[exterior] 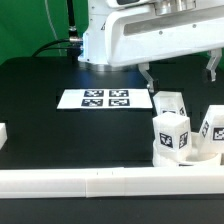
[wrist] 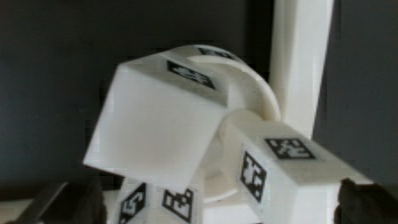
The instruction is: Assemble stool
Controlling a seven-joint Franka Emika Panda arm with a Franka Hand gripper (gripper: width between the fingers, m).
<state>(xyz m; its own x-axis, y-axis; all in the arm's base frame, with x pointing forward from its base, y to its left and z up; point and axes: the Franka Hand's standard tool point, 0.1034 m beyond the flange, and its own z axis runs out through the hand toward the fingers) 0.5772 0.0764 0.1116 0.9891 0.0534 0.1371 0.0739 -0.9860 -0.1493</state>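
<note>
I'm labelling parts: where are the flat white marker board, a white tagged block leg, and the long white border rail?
marker board (exterior: pixel 104 99), exterior view, middle.
block leg (exterior: pixel 172 131), exterior view, tagged front face.
border rail (exterior: pixel 110 183), exterior view, top surface.

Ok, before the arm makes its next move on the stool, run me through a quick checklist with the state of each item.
1. Fingers open: ok.
2. Gripper carrying nothing: ok.
3. Gripper above the parts, not touching them: ok.
4. Legs standing clear of the seat: not ok, they crowd against it beside the rail.
5. All three legs in sight: ok.
6. Marker board free of parts: ok.
</note>
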